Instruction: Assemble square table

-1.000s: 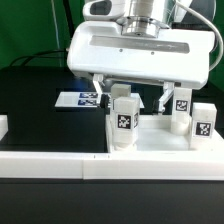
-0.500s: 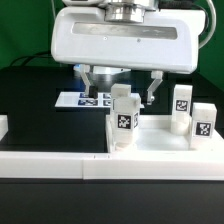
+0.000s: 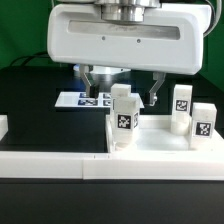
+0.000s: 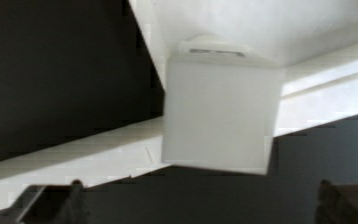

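Exterior view first: your gripper (image 3: 120,88) has shifted toward the frame's left over the last second and risen a little, and it now hangs above and behind the upright leg (image 3: 123,120) at centre frame. Its jaws stand wide apart and hold nothing. That leg stands at the near corner of the tabletop (image 3: 160,140), which lies in the lower right of the frame against the border wall (image 3: 50,165). Two more legs (image 3: 183,108) stand toward the right edge. The marker board (image 3: 85,100) lies flat on the desk (image 3: 30,100) left of centre. In the wrist view the leg (image 4: 220,110) sits above the gap between the dark fingertips (image 4: 51,200), untouched, so you look lined up for a grasp or twist, not yet begun.
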{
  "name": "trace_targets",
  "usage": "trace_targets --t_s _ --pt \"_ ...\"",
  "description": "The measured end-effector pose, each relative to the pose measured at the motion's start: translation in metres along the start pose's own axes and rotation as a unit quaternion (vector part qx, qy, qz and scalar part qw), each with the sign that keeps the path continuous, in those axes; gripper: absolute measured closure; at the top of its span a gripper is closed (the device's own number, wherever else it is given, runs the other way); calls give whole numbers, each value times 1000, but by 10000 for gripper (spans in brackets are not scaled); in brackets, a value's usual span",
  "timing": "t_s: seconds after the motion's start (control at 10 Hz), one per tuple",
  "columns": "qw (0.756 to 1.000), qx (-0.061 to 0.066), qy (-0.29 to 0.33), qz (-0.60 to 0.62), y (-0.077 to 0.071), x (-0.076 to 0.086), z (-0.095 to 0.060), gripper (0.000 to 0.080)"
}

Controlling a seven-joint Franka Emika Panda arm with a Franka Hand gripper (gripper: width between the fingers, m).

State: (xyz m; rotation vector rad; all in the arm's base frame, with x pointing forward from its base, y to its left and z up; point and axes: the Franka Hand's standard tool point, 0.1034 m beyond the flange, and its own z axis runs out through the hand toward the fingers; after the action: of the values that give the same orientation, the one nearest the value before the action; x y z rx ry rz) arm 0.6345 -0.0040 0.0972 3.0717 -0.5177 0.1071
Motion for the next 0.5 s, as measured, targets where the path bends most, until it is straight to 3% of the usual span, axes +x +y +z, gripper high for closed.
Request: trace_targets --t_s 0.4,0.5 --pt "1000 -3 -3 10 -9 -12 13 150" --pt "1000 -4 -3 15 -8 -11 13 268"
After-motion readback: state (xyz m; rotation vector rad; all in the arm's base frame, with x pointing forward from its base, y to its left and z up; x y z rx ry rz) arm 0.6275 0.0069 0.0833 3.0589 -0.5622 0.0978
